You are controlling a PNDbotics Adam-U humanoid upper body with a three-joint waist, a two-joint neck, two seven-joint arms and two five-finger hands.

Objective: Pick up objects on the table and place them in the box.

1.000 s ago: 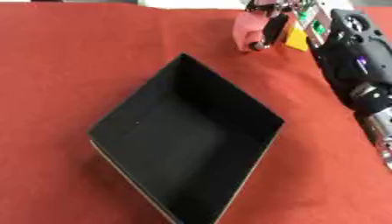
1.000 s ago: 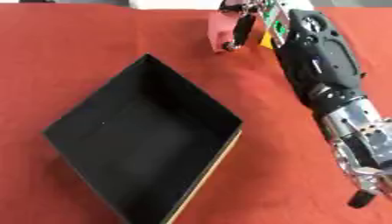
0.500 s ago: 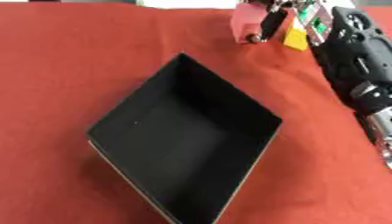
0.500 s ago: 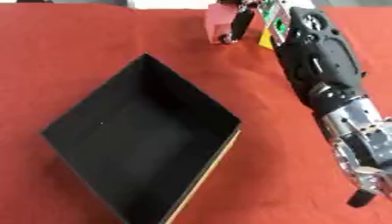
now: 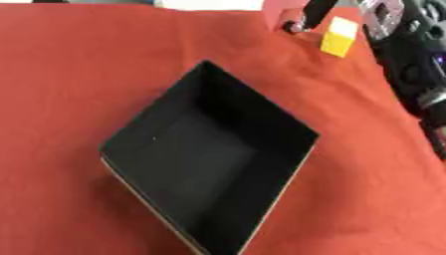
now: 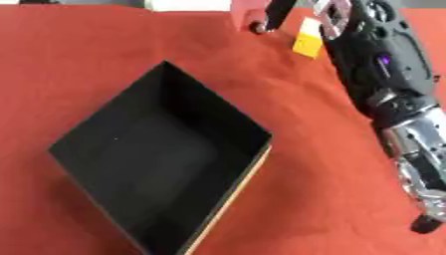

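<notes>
Hand [image 6: 292, 12] apparently round pink object [image 5: 280, 11]

A black open-topped box [image 5: 209, 164] sits cornerwise on the red surface [image 5: 69, 74], its inside bare. Beyond its far corner lies a small yellow block [image 5: 340, 39], with a pink object [image 5: 280, 11] at the far edge.

Open black box [image 6: 157, 164] sits on the red cloth [image 6: 78, 55]; right hand [image 6: 335, 20] is beyond its far corner, yellow block [image 6: 306, 39] next to it.

Red-covered table [image 5: 69, 60] with black box [image 5: 209, 159] and yellow block [image 5: 340, 37]
</notes>
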